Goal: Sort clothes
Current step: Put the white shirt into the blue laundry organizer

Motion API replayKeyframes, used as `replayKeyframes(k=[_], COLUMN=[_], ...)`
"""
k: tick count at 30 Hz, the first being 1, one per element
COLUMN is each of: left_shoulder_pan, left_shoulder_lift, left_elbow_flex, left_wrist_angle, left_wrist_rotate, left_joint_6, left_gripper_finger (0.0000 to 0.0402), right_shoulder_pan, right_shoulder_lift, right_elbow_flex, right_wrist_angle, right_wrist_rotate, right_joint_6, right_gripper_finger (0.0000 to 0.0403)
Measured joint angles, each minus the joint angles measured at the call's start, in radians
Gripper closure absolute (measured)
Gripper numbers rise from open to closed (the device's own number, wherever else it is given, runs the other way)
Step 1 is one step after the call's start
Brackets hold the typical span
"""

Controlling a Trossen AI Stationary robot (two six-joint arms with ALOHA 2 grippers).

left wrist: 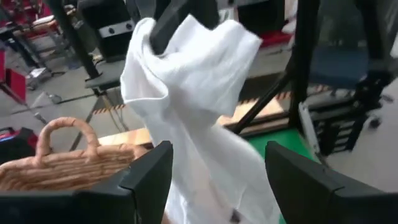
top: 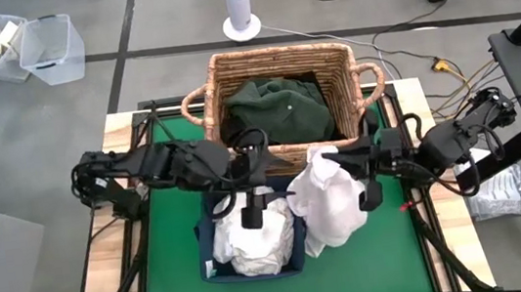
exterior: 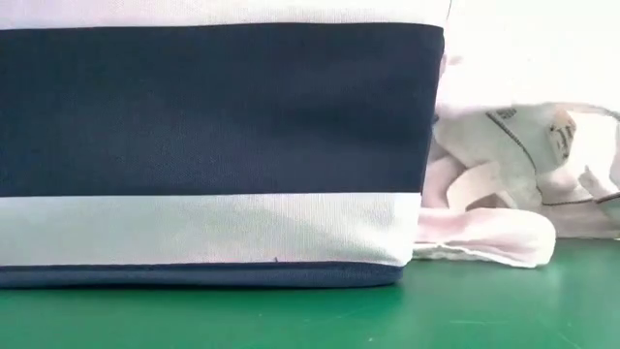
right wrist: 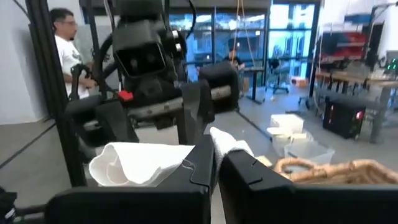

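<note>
A white garment (top: 331,207) hangs from my right gripper (top: 333,164), which is shut on it just right of the navy bin (top: 217,261). The garment's lower end (exterior: 484,247) lies on the green mat beside the bin. My left gripper (left wrist: 214,186) is open over the bin, level with the hanging garment (left wrist: 193,106), which shows between and beyond its fingers; whether they touch it I cannot tell. More white clothes (top: 256,240) fill the bin. A dark green garment (top: 276,105) lies in the wicker basket (top: 330,64). My right gripper pinches a bunched top part of the white garment (right wrist: 225,144) between its two shut fingers, a tuft of cloth sticking out past the tips. The fingers come about level from the table's right side. The garment hangs slack below them, its lower end on the mat.
The wicker basket stands at the table's far middle, the navy bin (exterior: 213,107) near the front middle, close to the low camera. Green mat (top: 171,264) lies bare left of the bin. A person (right wrist: 65,50) stands beyond the table in the room.
</note>
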Motion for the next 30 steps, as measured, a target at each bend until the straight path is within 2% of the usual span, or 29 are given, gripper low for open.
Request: replayKeyframes(k=[10,16,21,23,27,30], left_shoulder_pan=[0.044,0.059,0.061,0.065,0.074,0.078], left_shoulder_lift=[0.105,0.164,0.186,0.192,0.207,0.216], left_elbow_flex=[-0.005,-0.005,-0.005,-0.005,-0.005,-0.005], left_wrist_angle=[0.113,0.191,0.219,0.247,0.324,0.345], left_wrist_rotate=[0.043,-0.061,-0.224,-0.202,-0.062,-0.029], left_joint_6=[-0.047,-0.075,-0.115,-0.107,-0.095,-0.091], left_gripper_finger=[0.0156,0.0156,0.0156,0.0156,0.0157,0.0167], right_shoulder_pan=[-0.008,-0.007,-0.007,-0.007,-0.007,-0.007], right_shoulder_lift=[0.0,0.006,0.009,0.009,0.009,0.009], right_elbow_flex=[0.0,0.012,0.016,0.016,0.016,0.016], right_wrist_angle=[0.119,0.122,0.13,0.133,0.141,0.144], right_wrist_rotate=[0.003,-0.001,-0.001,-0.001,-0.004,-0.004], right_joint_6=[-0.117,-0.132,-0.142,-0.143,-0.153,-0.159], right_gripper_finger=[0.0394,0.0394,0.0394,0.0394,0.0394,0.0394])
